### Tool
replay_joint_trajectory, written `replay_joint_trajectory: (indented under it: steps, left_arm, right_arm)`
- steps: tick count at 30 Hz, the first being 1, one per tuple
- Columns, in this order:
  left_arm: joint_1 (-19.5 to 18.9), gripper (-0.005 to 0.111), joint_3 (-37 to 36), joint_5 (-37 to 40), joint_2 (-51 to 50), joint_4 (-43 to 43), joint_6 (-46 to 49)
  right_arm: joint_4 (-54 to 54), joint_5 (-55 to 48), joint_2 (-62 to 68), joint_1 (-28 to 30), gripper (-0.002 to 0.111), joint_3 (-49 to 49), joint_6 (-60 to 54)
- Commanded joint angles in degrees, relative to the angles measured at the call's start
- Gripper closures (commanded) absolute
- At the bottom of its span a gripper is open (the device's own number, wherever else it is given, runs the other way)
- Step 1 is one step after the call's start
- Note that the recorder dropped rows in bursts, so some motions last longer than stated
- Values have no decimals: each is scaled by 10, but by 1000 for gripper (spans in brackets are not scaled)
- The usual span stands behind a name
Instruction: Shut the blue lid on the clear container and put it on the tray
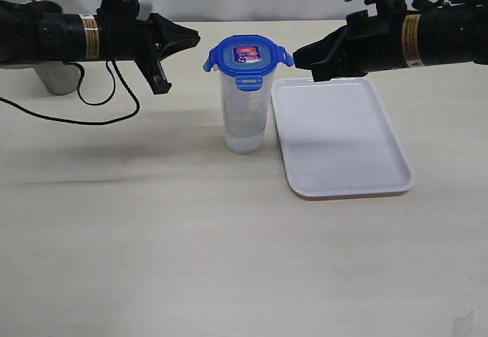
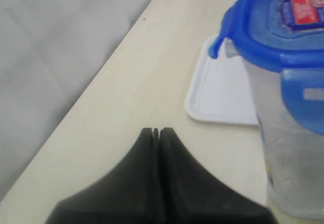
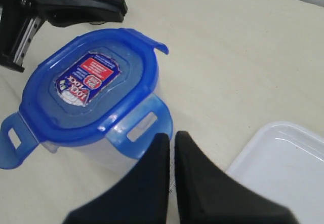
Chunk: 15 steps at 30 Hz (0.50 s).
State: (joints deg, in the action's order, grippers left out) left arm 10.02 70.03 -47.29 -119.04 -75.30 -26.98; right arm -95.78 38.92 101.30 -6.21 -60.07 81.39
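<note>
The clear container [image 1: 245,116] stands upright on the table just left of the white tray [image 1: 343,139]. The blue lid [image 1: 247,56] sits on its rim, sticker up; its near tab is folded down and the side tabs stick out. My left gripper [image 1: 194,41] hovers shut at lid height, a short way left of the lid, holding nothing. From the right, my shut right gripper [image 1: 296,56] has its tips right at the lid's right tab. In the right wrist view the fingertips [image 3: 172,135] lie beside a tab of the lid [image 3: 88,89]. The left wrist view shows its gripper [image 2: 158,131], the container [image 2: 293,148] and the tray [image 2: 223,92].
A grey metal cup [image 1: 57,78] stands at the far left behind the left arm, partly hidden. A black cable [image 1: 91,112] loops onto the table below that arm. Pale tabletop stretches in front of the container and tray.
</note>
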Motion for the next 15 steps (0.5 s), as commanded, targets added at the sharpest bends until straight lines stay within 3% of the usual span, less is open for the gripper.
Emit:
replay_joint_trajectory:
  steps: [1,5,8,11,15]
  left_arm:
    - [0,107,-21,62,39,47,2]
    - [3,107,-28,134,59,94,6]
    - [20,107,-28,245,67,187,64]
    - [42,107,-25,330,75,380,206]
    - [57,107,-25,370,97,671,455]
  right_arm:
    - [4,-3,0,1,104,-3,-7]
    - [4,-2,0,1,104,-3,-7]
    - [4,-2,0,1,104,-3,-7]
    - [4,-2,0,1,104,-3,-7]
    - [4,-1,0,1,104,-3,-7]
